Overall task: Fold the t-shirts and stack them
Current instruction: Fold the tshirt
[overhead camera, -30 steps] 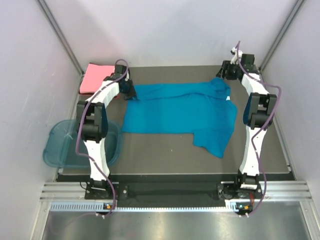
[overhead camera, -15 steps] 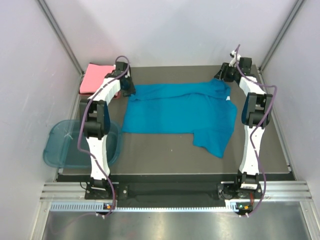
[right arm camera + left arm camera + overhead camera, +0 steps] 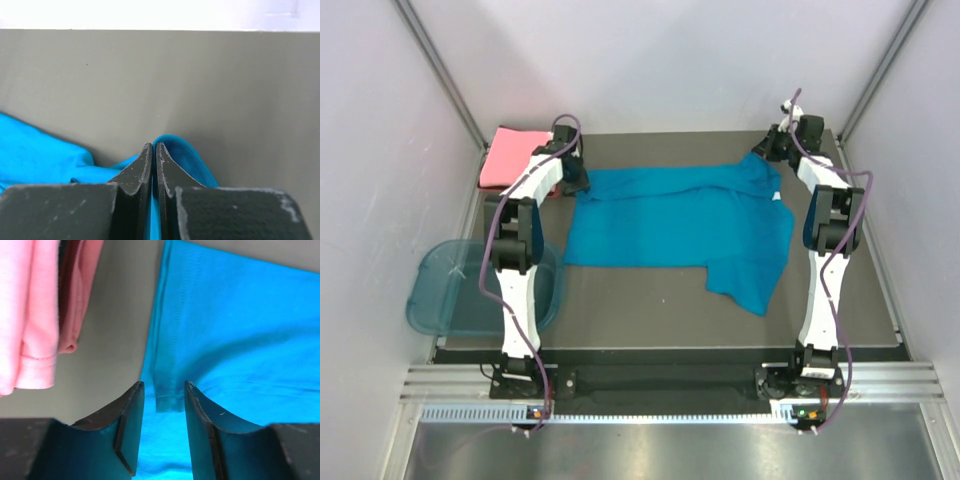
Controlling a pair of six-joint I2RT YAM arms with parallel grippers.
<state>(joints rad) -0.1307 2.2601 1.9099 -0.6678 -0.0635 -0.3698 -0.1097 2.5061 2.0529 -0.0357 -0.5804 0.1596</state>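
Right gripper [image 3: 152, 147] is pinching the teal t-shirt [image 3: 670, 225] by the far edge of the table [image 3: 650, 300]. Left gripper [image 3: 160, 390], spread, is straddling its hem.

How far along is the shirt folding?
Done: the pink shirt lies folded in the far left corner. In hand: the right hand pinches the teal shirt at its far edge; the left hand stands open over its hem. Left: folding it and stacking.

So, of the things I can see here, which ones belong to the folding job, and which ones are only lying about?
Belong to the job:
- teal t-shirt, spread out in the middle
- pink t-shirt, folded, at the far left

Only lying about:
- translucent blue tub, at the near left
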